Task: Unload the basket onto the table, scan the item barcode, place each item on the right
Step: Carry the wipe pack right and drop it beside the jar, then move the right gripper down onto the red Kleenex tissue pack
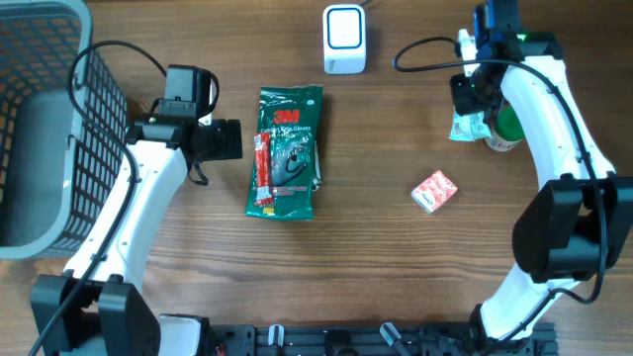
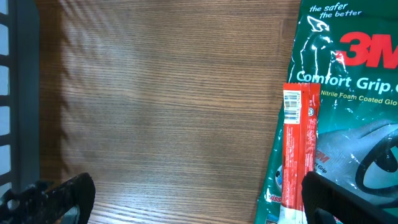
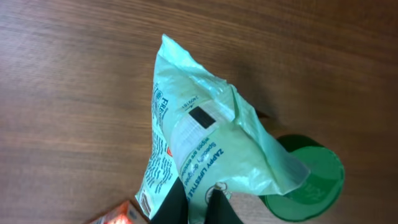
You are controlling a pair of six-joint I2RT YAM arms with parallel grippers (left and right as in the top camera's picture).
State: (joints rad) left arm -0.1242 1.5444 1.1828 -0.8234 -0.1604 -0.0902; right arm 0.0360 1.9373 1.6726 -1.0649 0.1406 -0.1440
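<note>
Overhead, the right claw [image 1: 472, 97] is pinching the pale green pouch [image 1: 465, 127] by one end, just beside the green tub [image 1: 506, 133] and well apart from the white scanner [image 1: 344, 39]. The left claw [image 1: 226, 139] is sitting spread and empty beside the glove pack [image 1: 287, 148] on the counter [image 1: 396, 267]. Through the left wrist, that pack, a red stick [image 2: 298, 149] and the grey basket's edge are showing. Through the right wrist, the pouch is crumpling beyond the pressed-together fingers. It is looking light, soft and slippery, so a sealed edge is probably offering the safest hold.

surface: brown wood-grain table [image 1: 396, 267] | left edge: grey mesh basket [image 1: 96, 119] | light: even
</note>
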